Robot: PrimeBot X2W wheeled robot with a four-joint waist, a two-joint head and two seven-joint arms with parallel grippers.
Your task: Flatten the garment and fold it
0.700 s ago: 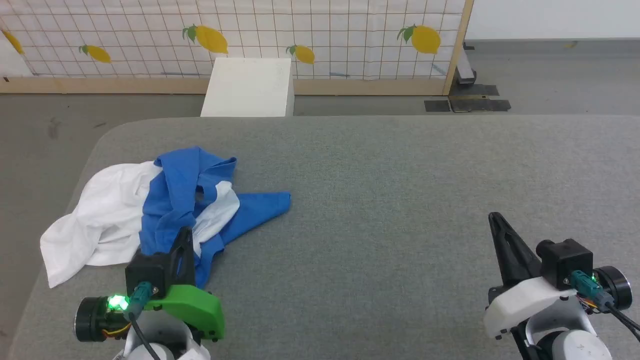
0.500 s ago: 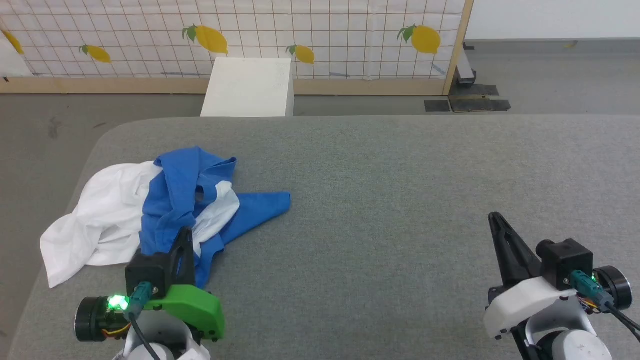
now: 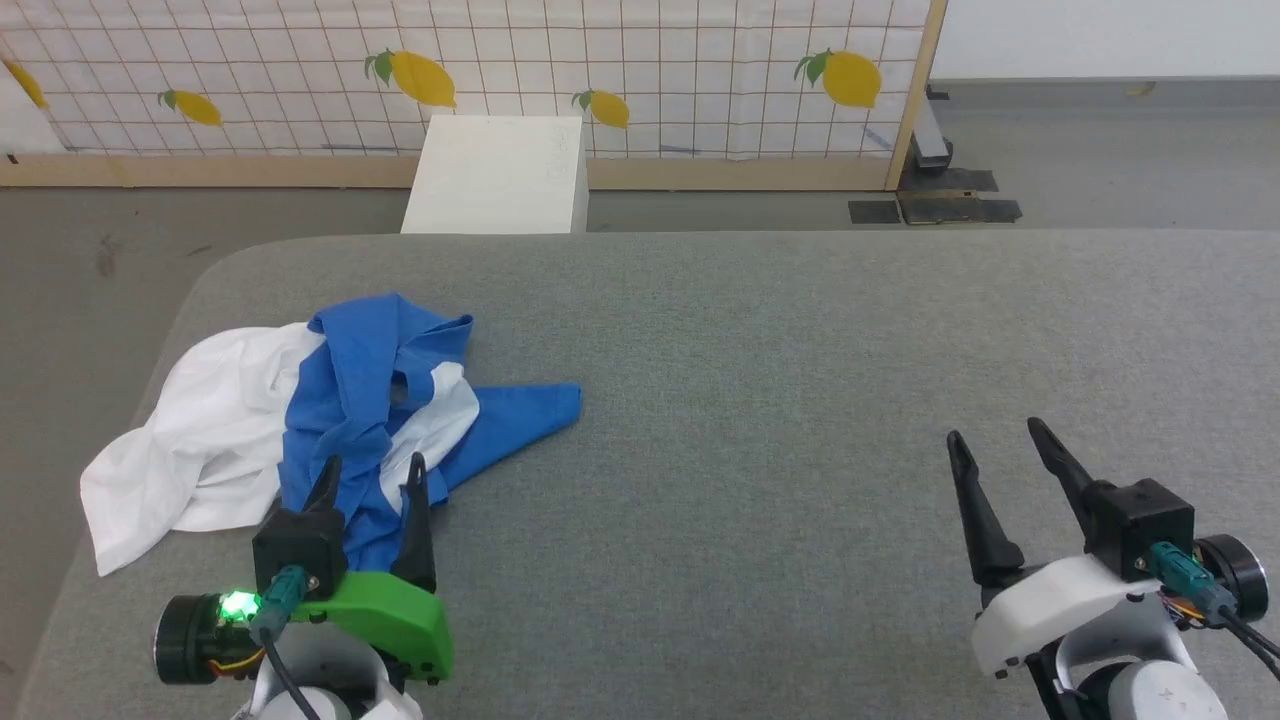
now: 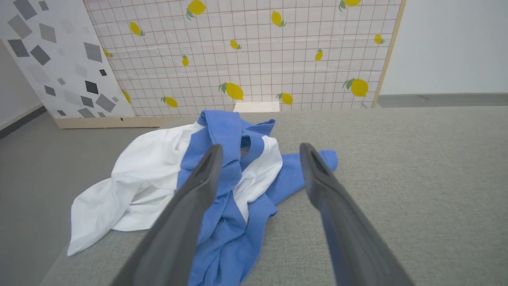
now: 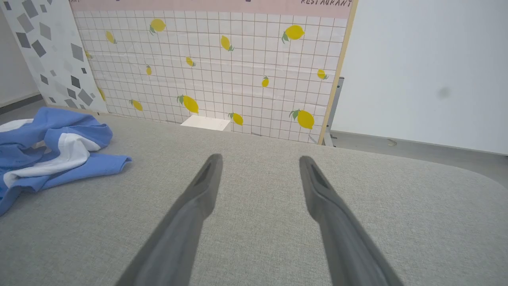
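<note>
The garment (image 3: 300, 420) lies crumpled at the left end of the grey table (image 3: 760, 380), white body to the left, blue sleeves bunched and one blue end reaching right. In the left wrist view the garment (image 4: 166, 186) sits just beyond the fingers. My left gripper (image 3: 372, 472) hovers open over its near blue edge, holding nothing; the same gripper (image 4: 258, 153) shows its fingers spread. My right gripper (image 3: 995, 440) stands open over bare table at the lower right, far from the cloth. From the right wrist, the gripper (image 5: 260, 161) is empty and the garment (image 5: 51, 147) lies at far left.
A white box (image 3: 500, 172) stands on the floor behind the table. A lemon-patterned grid screen (image 3: 480, 70) with a wooden frame closes off the back. The table's rounded left edge is close to the garment; grey floor lies beyond.
Both grippers have opened: each pair of fingers was together before and now stands spread. The garment and the arms have stayed where they were.
</note>
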